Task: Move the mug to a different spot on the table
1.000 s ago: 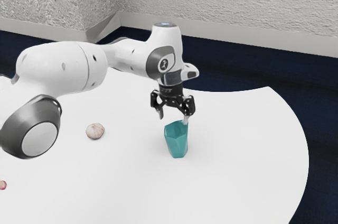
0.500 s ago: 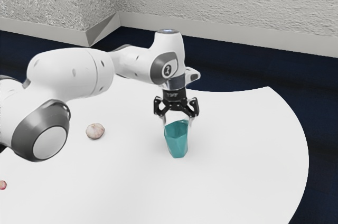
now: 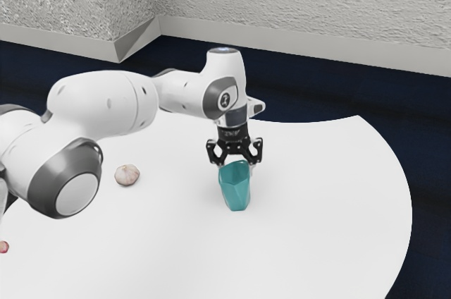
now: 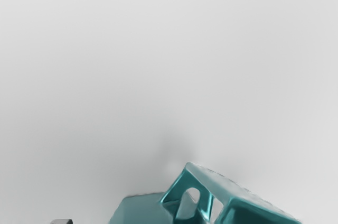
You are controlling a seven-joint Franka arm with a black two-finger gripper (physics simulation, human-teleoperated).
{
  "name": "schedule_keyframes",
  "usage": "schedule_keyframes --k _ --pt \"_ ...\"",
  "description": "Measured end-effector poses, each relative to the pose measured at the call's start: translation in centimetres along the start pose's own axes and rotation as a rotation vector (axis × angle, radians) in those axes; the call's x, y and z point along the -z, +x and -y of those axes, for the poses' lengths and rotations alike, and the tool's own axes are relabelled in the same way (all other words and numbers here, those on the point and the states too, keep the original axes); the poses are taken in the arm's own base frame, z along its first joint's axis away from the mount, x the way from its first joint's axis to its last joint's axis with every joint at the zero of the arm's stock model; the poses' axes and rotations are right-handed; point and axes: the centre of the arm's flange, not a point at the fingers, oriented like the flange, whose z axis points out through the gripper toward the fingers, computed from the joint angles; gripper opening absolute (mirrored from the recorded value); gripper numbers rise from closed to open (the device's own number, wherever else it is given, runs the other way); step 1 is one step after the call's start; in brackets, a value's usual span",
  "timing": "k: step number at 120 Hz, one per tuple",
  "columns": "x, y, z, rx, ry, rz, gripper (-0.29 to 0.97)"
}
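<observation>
Hovering right over the mug [image 3: 235, 187], the gripper [image 3: 237, 164] has its jaws spread, nothing clamped yet, tips about level with the rim. Mug stands upright mid-counter [image 3: 331, 228], handle [image 4: 175, 188] just under the hand, so likely lining up a rim or handle pinch. Pale bulb [image 3: 127, 174] sits well apart, no obstacle.

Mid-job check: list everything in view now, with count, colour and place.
Teal faceted mug: one, teal, upright mid-table, under the gripper.
Pale garlic-like bulb: one, off-white, on the table, toward the exterior view's left of the mug.
Small pinkish object: one, pink, at the exterior view's left edge, cut off.
Round white table: one, white, under everything.
Robot arm: one, white and grey.
Black two-finger gripper: one, black, fingers open at the mug's rim.
</observation>
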Motion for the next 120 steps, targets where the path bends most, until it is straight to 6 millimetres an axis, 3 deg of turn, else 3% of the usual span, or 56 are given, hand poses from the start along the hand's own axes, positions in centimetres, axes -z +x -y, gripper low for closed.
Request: schedule_keyframes --k 52,95,120 --pt "-0.7 0.2 0.3 0.041 0.006 0.008 0.30" --pt "-0.3 0.7 1.0 0.092 -0.018 0.018 0.06" --pt "1.2 0.8 0.6 0.094 -0.026 0.005 0.02"
